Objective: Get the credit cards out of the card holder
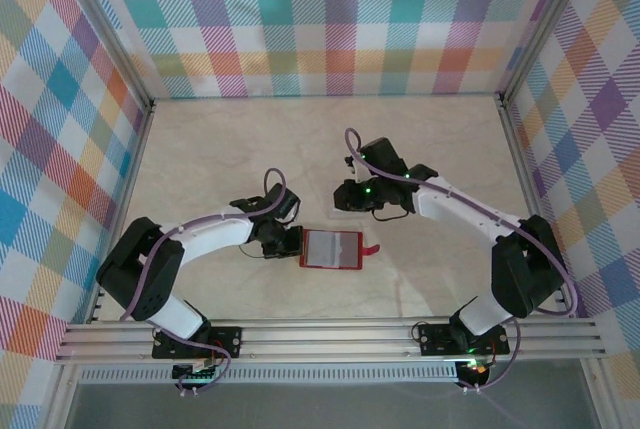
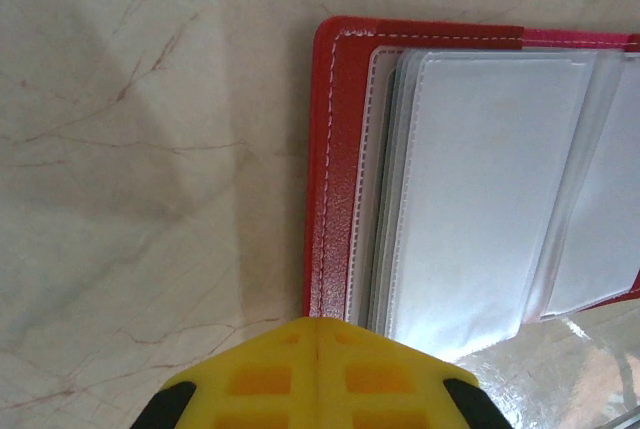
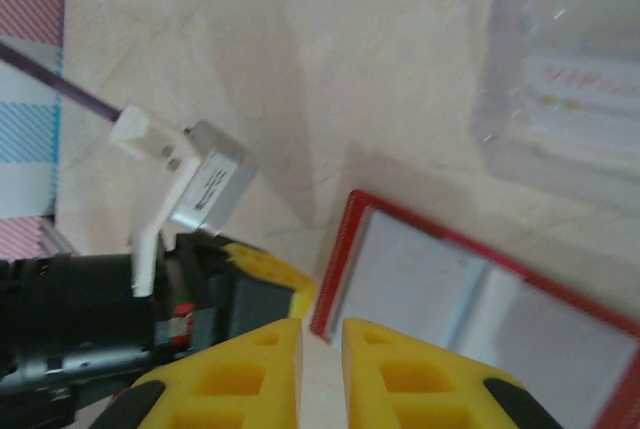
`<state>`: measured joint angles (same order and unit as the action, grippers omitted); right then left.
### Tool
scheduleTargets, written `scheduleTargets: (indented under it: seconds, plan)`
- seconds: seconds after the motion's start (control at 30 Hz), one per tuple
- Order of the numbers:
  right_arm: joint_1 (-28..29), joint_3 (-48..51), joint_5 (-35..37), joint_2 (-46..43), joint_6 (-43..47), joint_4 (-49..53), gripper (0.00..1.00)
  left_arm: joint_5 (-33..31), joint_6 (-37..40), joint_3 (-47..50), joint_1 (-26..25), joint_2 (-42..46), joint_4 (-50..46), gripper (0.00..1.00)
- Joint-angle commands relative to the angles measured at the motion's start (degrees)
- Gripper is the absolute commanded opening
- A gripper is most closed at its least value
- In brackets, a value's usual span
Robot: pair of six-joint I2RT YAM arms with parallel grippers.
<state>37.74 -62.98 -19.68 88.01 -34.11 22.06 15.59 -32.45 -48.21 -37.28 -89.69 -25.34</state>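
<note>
The red card holder [image 1: 331, 249] lies open and flat on the marble table, its snap tab [image 1: 372, 249] sticking out on the right. Its clear inner sleeves [image 2: 480, 199] show pale whitish rectangles; I cannot tell whether these are the credit cards. My left gripper [image 1: 296, 241] is shut, its yellow tips [image 2: 318, 324] resting on the holder's red stitched edge [image 2: 335, 179]. My right gripper [image 1: 343, 201] hovers beyond the holder's far edge. Its jaws [image 3: 322, 334] stand a narrow gap apart with only table showing between them.
A faint clear plastic rectangle [image 3: 565, 89] with a whitish strip lies on the table just beyond the holder. Checked walls [image 1: 320, 19] enclose the table on three sides. The left arm's wrist and camera [image 3: 190, 189] sit close to my right fingers.
</note>
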Motion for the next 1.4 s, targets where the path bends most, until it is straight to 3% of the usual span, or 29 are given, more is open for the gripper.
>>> scheduleTargets:
  seconds: [0.0, 0.7, 1.37]
  plan:
    - [1.52, 0.60, -4.34, 2.48, -6.31, -2.83, 0.20, 1.19, 0.94, -1.76, 0.42, -0.66, -0.58, 0.06]
    - [7.65, 3.46, -4.45, 11.00, -14.47, -8.23, 0.20, 2.64, 0.32, -0.40, 0.44, -2.74, 1.37, 0.05]
    - [9.46, 1.46, -5.50, 19.34, -16.52, -8.53, 0.16, 2.33, 0.00, 1.66, 0.46, -1.76, 1.61, 0.05]
